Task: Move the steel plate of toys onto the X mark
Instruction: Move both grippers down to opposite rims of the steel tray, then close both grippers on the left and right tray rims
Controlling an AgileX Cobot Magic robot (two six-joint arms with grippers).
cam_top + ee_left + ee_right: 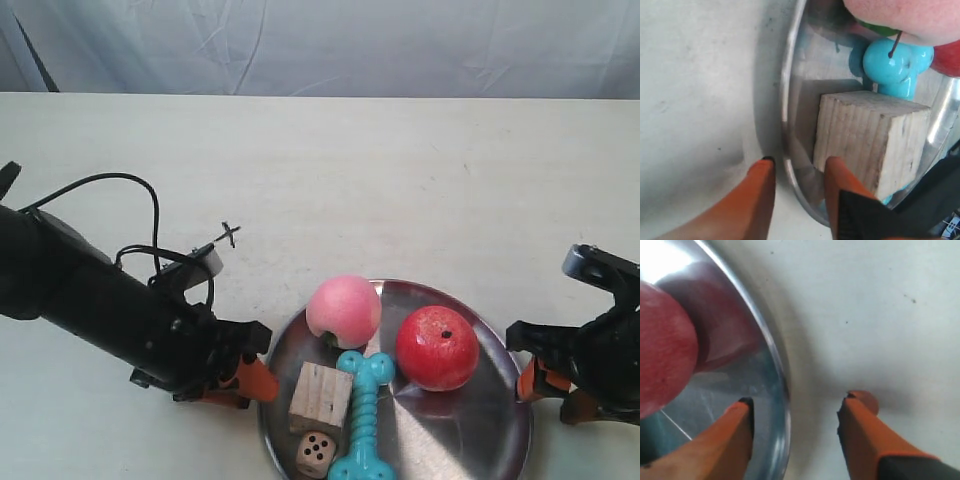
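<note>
Left gripper (800,161) — astride steel plate (802,125) rim

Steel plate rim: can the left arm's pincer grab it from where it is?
Probably yes: the open left pincer straddles the steel plate's rim, nothing else between its fingers, though the wooden block sits close.
</note>
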